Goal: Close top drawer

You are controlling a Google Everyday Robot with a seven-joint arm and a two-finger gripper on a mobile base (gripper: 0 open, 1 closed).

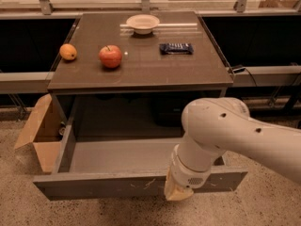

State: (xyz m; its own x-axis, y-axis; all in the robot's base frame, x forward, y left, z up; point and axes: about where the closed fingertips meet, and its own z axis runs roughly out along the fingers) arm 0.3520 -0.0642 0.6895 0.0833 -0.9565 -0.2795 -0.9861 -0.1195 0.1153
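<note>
One white robot arm (225, 135) reaches down to one open top drawer (94, 187) below a brown worktop (141, 76).

The top drawer is pulled fully out towards the camera, and its long scratched front panel runs along the bottom of the view. The gripper (178, 193) sits low against that front panel, right of its middle, with a tan tip showing; the wrist hides most of it, so I cannot tell whether it is open or closed. Four things rest on the worktop: one orange (68, 52) at the left edge, one red apple (110, 56) near it, one white bowl (142, 23) at the back and one dark wrapped bar (176, 48) to the right. One open cardboard box (40, 131) stands on the floor just left of the drawer.
</note>
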